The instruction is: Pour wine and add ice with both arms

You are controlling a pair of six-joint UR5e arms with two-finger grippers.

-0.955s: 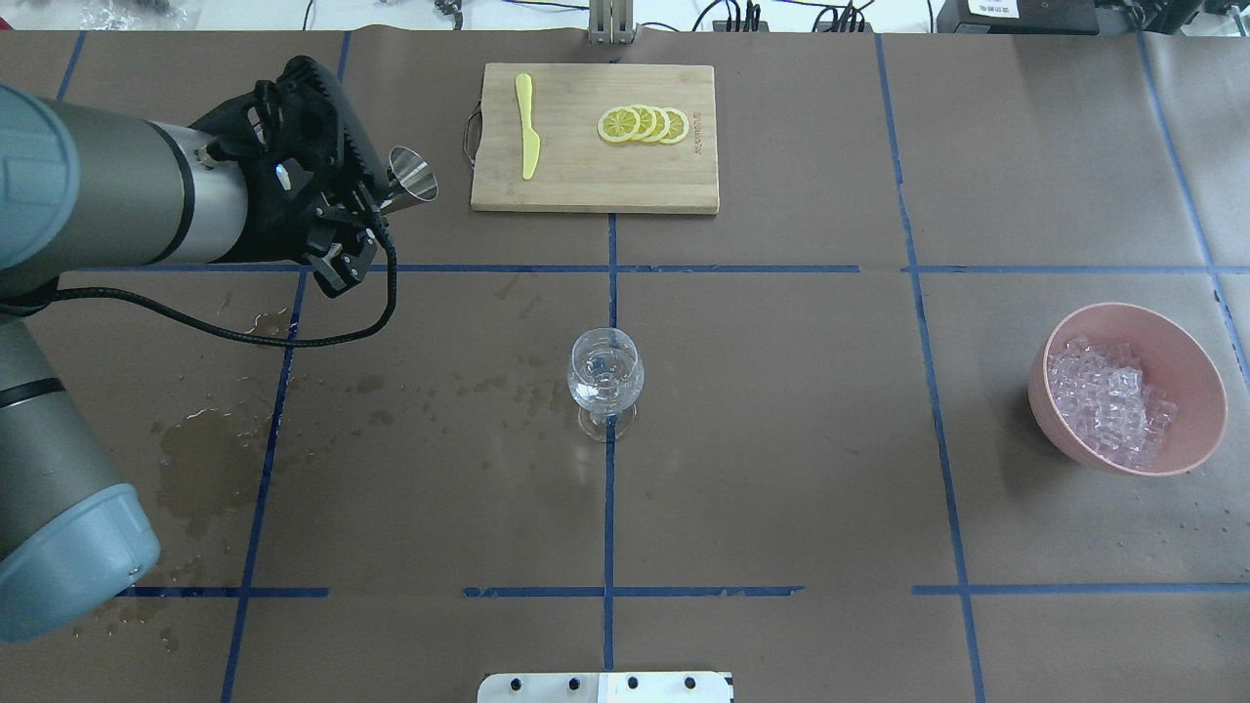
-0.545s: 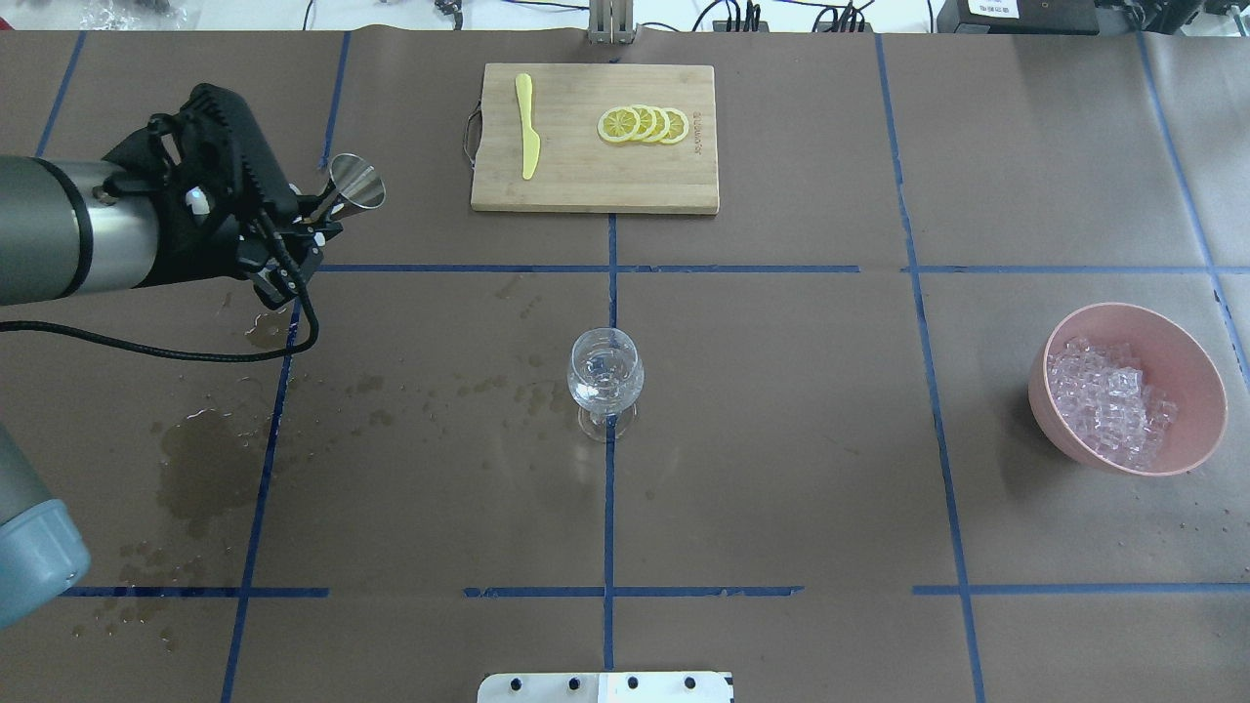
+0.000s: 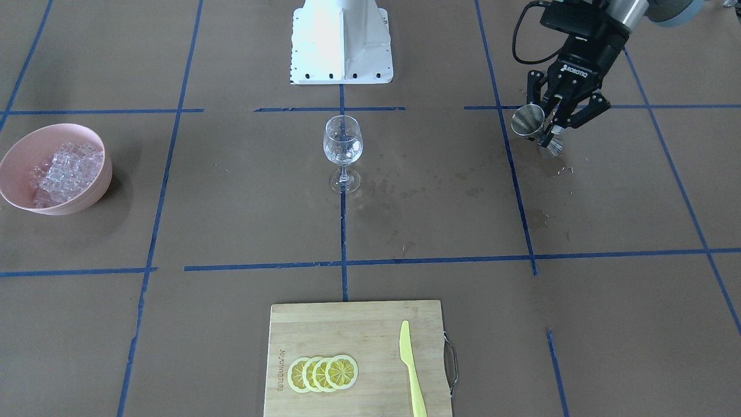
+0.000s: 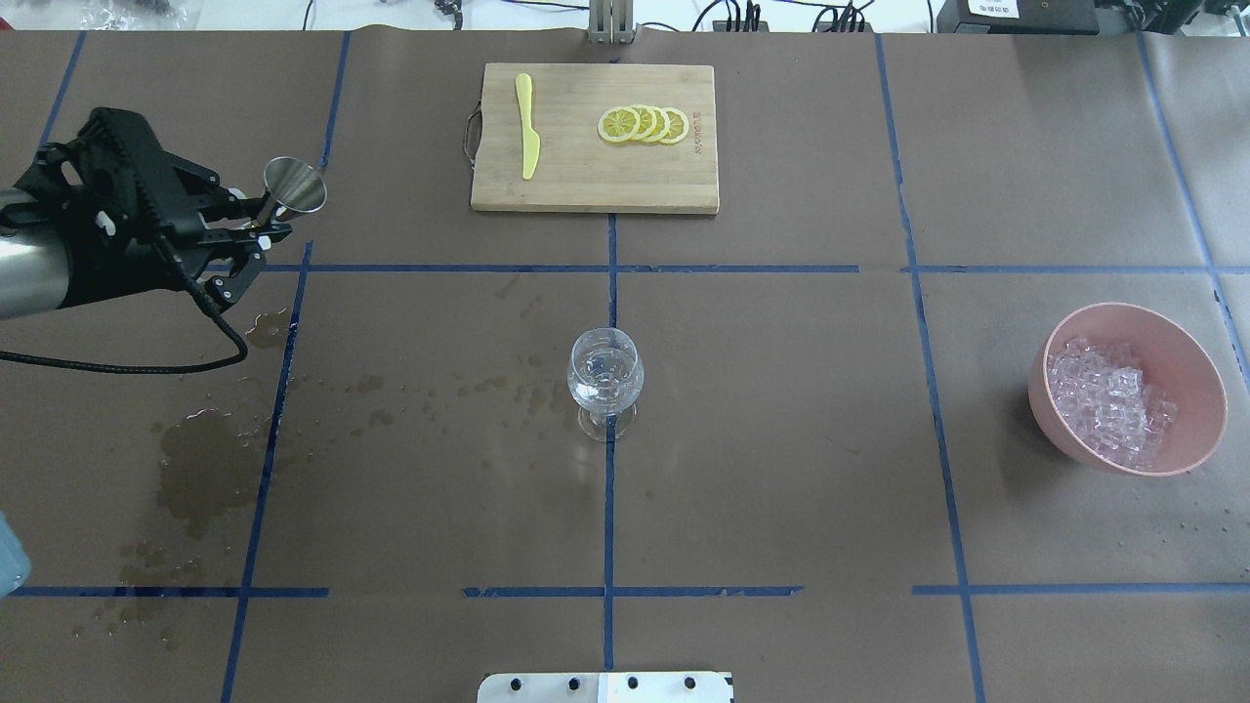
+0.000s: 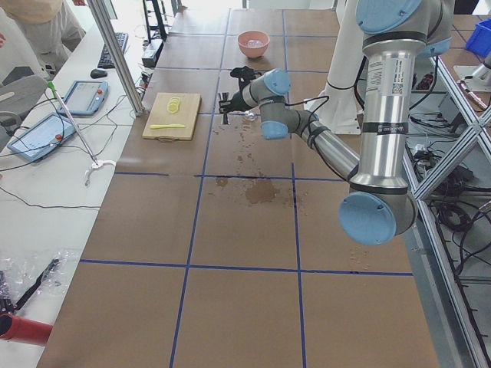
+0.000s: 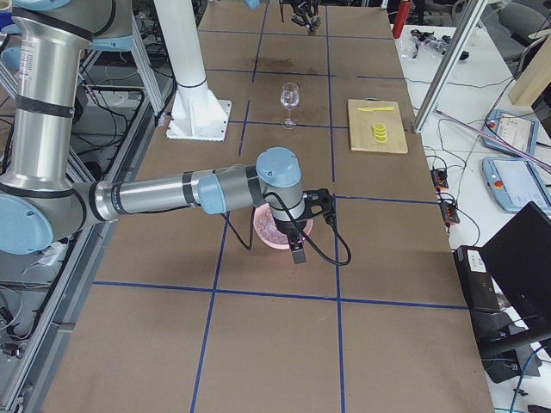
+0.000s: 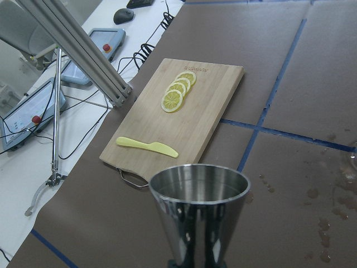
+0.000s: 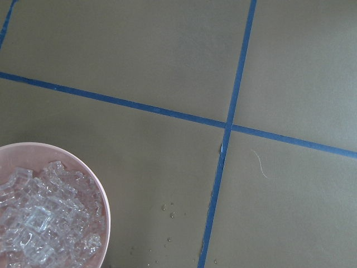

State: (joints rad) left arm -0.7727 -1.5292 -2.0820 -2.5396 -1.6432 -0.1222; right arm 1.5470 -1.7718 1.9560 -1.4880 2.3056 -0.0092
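Left fingers (image 3: 593,107) clamp a steel jigger (image 4: 293,187), seemingly empty, well apart from the wine glass (image 4: 605,376) at the surface's (image 4: 781,439) centre; pouring looks done, though no dark wine shows. Right fingers (image 6: 298,253) hang above the pink bowl (image 4: 1133,312) of ice (image 4: 1108,400), open or closed unclear. Adding ice remains.

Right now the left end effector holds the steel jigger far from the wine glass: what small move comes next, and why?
Probably lower the left end effector and stand the jigger on the paper. It hangs tilted, well away from the wine glass, so pouring seems done; the ice lies untouched in its bowl.
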